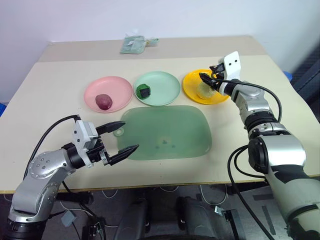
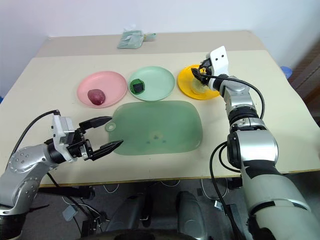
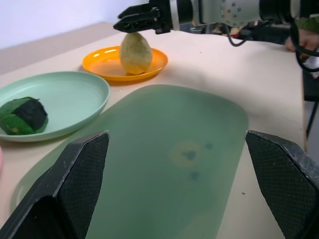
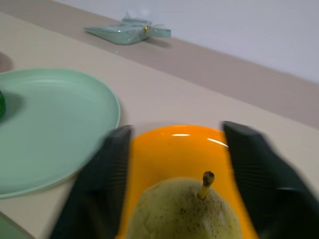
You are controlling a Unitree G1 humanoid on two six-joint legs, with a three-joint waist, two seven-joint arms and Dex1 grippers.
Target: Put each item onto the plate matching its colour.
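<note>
Head view: my right gripper sits over the round orange-yellow plastic plate, fingers spread to either side of the pale yellow pear-shaped toy fruit that stands on it; I cannot tell whether they touch it. The dark green blocky toy ball rests on the round mint green plastic plate. The dark red-purple rounded toy lump lies on the round pale pink plastic plate. My left gripper hovers wide open and empty at the near left corner of the rounded green mat.

Left wrist view: the pear stands upright on its plate, my right fingers at its top.

Right wrist view: the pear sits between my parted fingers.
</note>
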